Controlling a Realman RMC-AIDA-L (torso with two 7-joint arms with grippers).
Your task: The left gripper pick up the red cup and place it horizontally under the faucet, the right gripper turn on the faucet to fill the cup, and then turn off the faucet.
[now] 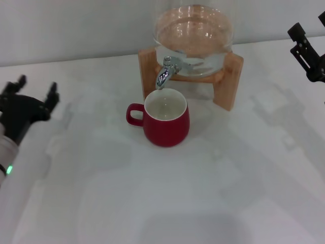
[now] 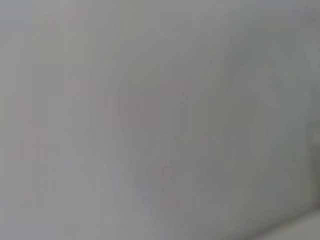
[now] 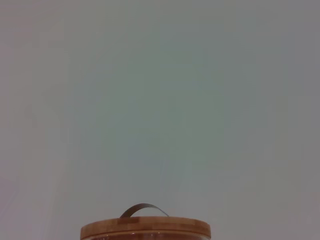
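We take the jar (image 1: pixel 194 38) as our landmark: a glass vessel holding clear liquid, seated in a wooden stand (image 1: pixel 229 81) at the far side of the white table (image 1: pixel 167 198). From the head view we see the faucet (image 1: pixel 167 70) projecting from the jar's front, its chrome spout curving down toward us.

The cup (image 1: pixel 166 118) stands upright on the table directly in front of the jar, its mouth just under the spout tip. We see its white inside, and its loop handle points to the robot's left. Whether it holds water we cannot tell.

The left gripper (image 1: pixel 35 91) hovers well to the left of the jar and nearer us, clear of the cup, its black fingers spread apart and holding nothing.

The right gripper (image 1: pixel 306 43) sits well to the right of the jar, about level with it, at the edge of the view. Only part of it shows, but its fingers stand open.

The right wrist view shows a wooden lid (image 3: pixel 145 227) with a thin metal handle against a plain wall. The left wrist view shows only a blank grey surface.
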